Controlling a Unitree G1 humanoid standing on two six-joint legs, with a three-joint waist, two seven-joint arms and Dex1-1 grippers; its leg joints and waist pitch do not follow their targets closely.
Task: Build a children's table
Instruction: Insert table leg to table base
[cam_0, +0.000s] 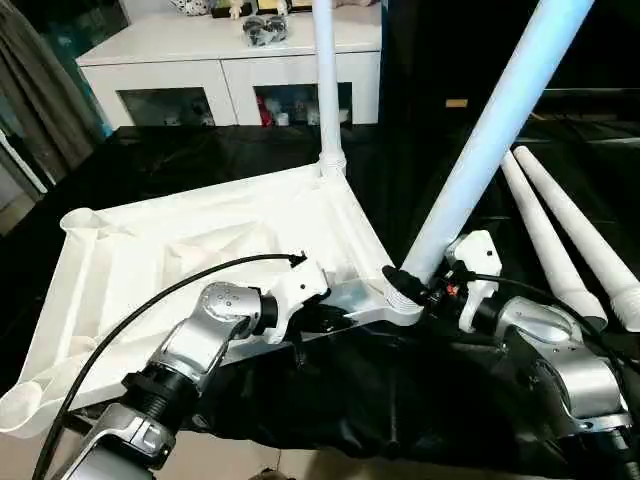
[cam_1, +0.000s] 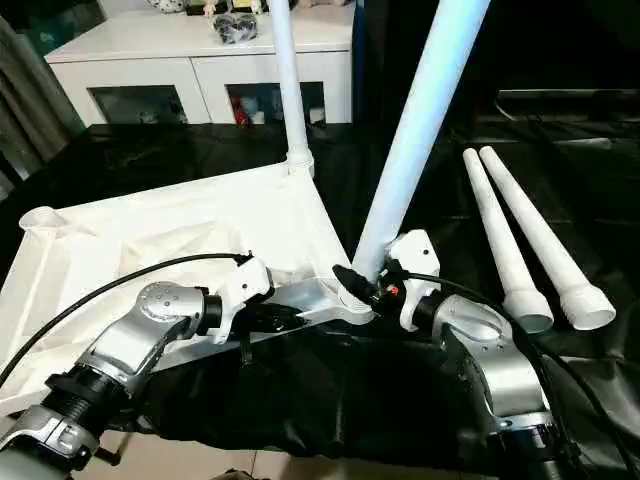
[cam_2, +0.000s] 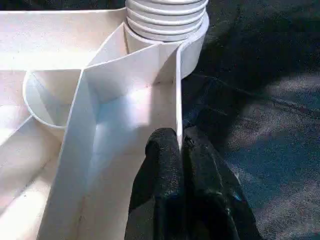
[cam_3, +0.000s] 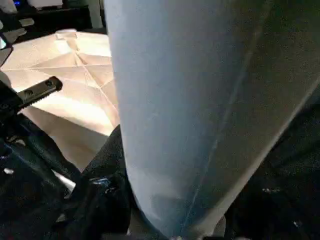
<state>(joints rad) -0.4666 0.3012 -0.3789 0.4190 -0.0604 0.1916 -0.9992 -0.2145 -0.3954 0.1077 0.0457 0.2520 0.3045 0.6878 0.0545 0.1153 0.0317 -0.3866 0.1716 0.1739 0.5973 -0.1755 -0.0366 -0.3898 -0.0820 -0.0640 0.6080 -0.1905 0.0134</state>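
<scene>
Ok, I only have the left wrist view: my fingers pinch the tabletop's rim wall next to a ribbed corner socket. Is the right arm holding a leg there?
Observer: Yes. The right gripper is clamped round the tilted leg, just above that near corner.
Operator: Any legs standing already?
Observer: One upright leg stands in the far corner of the tabletop.
Operator: And the rest?
Observer: Two spare legs lie side by side on the black cloth, on the robot's right.
</scene>
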